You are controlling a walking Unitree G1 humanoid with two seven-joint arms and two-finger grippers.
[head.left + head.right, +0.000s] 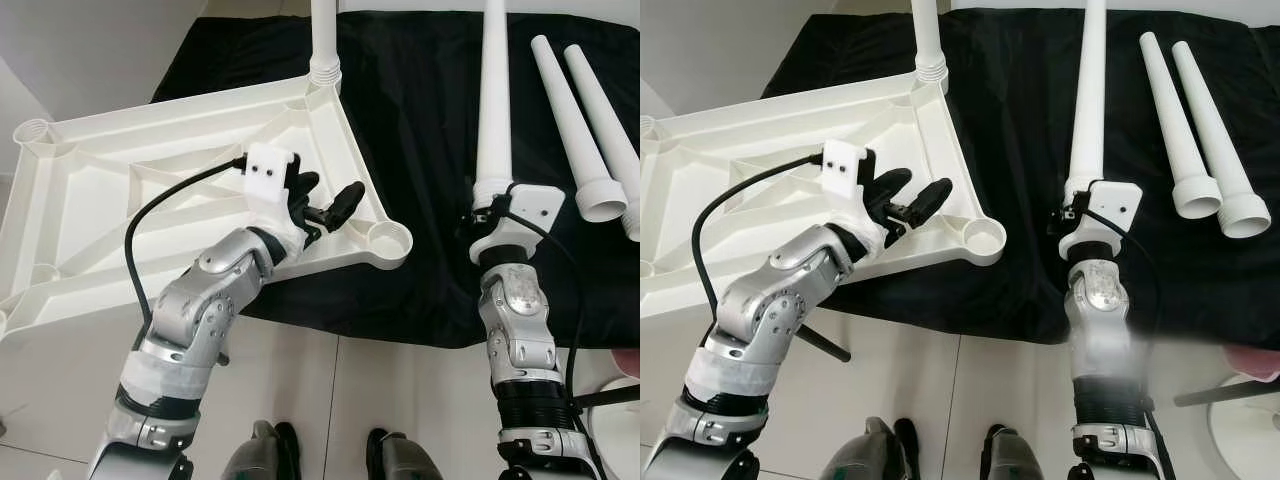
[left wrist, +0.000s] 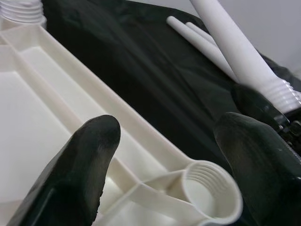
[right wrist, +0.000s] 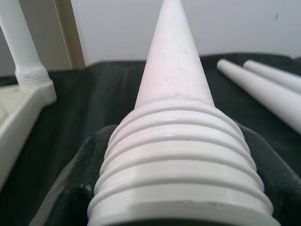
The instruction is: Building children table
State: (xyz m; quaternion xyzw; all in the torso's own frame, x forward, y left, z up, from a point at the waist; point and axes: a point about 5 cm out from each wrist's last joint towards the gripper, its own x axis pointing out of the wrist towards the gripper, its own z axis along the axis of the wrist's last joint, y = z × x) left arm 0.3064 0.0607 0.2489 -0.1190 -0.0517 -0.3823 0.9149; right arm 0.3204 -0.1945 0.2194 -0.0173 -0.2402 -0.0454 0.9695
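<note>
right wrist view, right pincer (image 3: pixel 178 207) clenched on threaded leg (image 3: pixel 176 136), left pincer (image 1: pixel 322 203) released over tabletop (image 1: pixel 120 200)

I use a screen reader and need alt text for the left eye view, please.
The right claw holds a white table leg by its threaded end above a black cloth. The open left claw hovers over the upturned white tabletop near an empty corner socket; two spare legs lie at right.
</note>
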